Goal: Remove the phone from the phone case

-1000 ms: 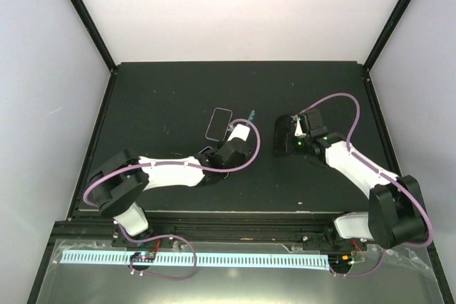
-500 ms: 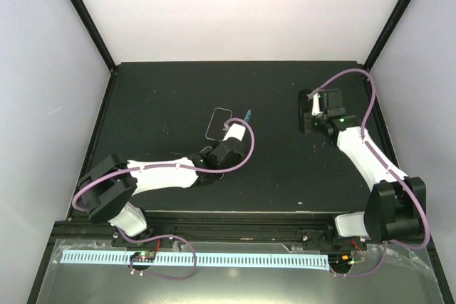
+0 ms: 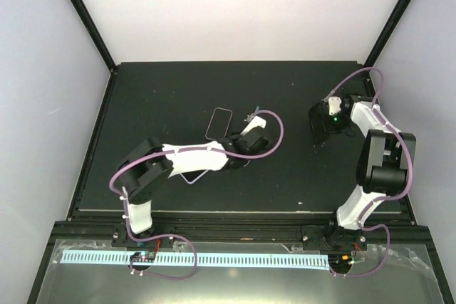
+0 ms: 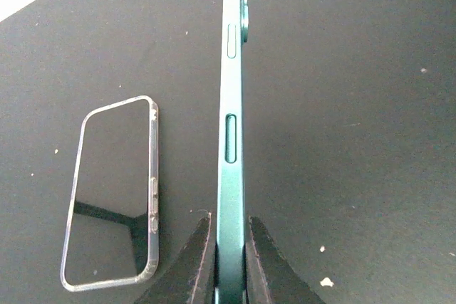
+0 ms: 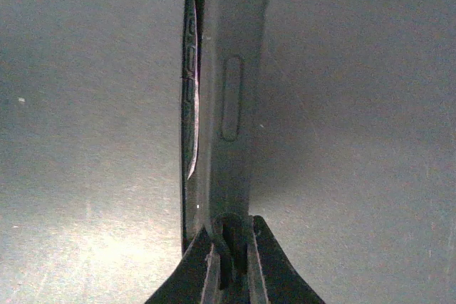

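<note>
green phone [image 4: 231, 126] edge-up, pinched in left gripper [image 4: 229, 218], another phone [image 4: 114, 197] beside

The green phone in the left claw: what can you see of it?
The green phone is slim, with a teal metallic-looking frame, seen edge-on. Its side carries two slot-shaped buttons; a camera bump juts out near the far end. It is bare, pinched at its near end by the left gripper. Another phone lies flat beside it, apart.
</note>
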